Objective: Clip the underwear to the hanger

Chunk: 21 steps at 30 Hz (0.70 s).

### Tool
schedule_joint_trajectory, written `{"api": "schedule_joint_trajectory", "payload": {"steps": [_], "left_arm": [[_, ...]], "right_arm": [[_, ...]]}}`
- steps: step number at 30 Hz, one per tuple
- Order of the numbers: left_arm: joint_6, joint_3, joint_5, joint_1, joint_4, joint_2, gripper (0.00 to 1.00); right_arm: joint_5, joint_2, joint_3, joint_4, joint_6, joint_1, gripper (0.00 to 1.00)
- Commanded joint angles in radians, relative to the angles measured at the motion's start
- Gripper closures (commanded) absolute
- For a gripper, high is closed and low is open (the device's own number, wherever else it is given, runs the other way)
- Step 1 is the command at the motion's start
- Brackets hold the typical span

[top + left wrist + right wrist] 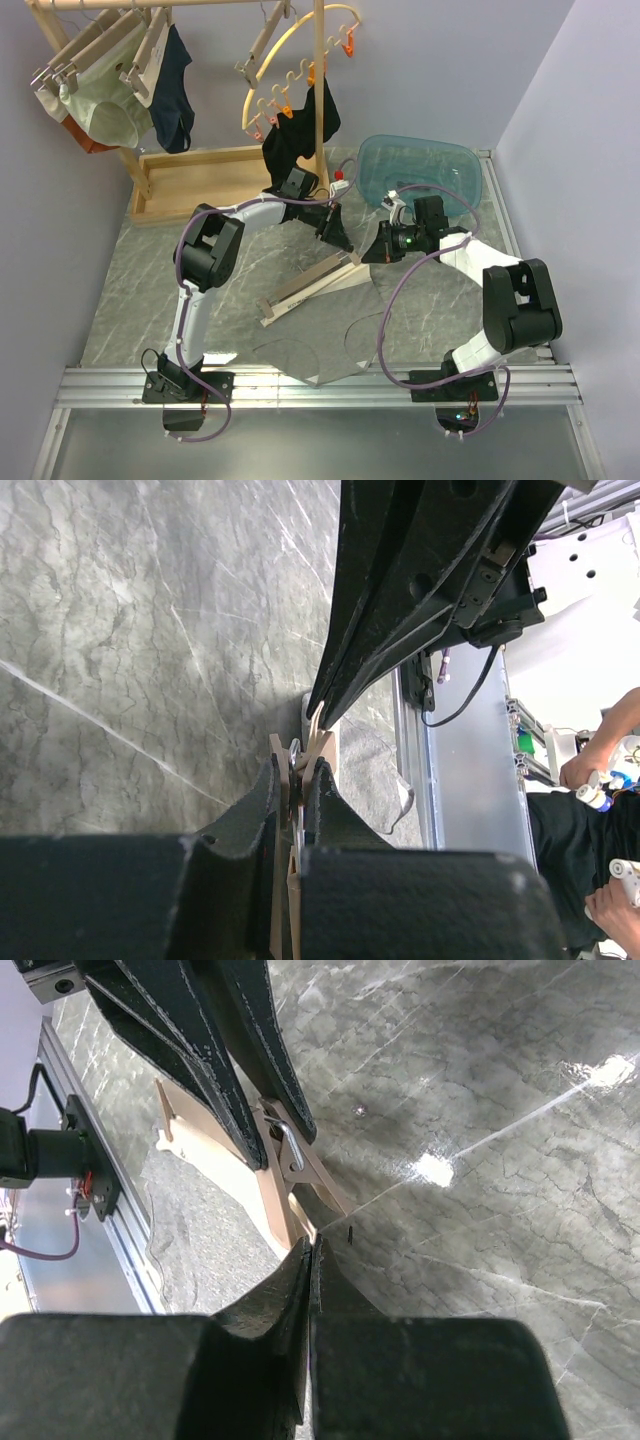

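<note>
Wooden straight-bar hanger (310,288) is held with one end up off the marbled surface (150,270). One end clip (275,1200) is held between the narrow fingers of the left gripper (297,770). The right gripper (310,1250) has its fingers pressed together at that clip's tip; I cannot tell whether it grips the wood. The grey-beige underwear (315,350) lies flat beside the grippers, on the side toward the arm bases, and is clipped only at the hanger's far end. The step probably goes best if the clip is squeezed fully open and the waistband fed in squarely before release.
</note>
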Motion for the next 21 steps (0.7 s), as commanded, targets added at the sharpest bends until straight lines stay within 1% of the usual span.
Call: {"api": "schedule_joint_trajectory", "payload": {"steps": [1,6,21], "left_arm": [[0.059,0.013,0.035,0.0,-0.008,-0.044,1.0],[0.119,0.029,0.038,-0.006,-0.066,-0.043,1.0],[0.131,0.033,0.04,-0.017,-0.078,-0.039,1.0]], "right_arm": [[-0.011,-0.04,0.013,0.037,-0.012,-0.009,1.0],[-0.022,-0.03,0.038,0.045,-0.003,-0.009,1.0],[-0.045,-0.025,0.058,0.066,0.018,0.0,1.0]]}}
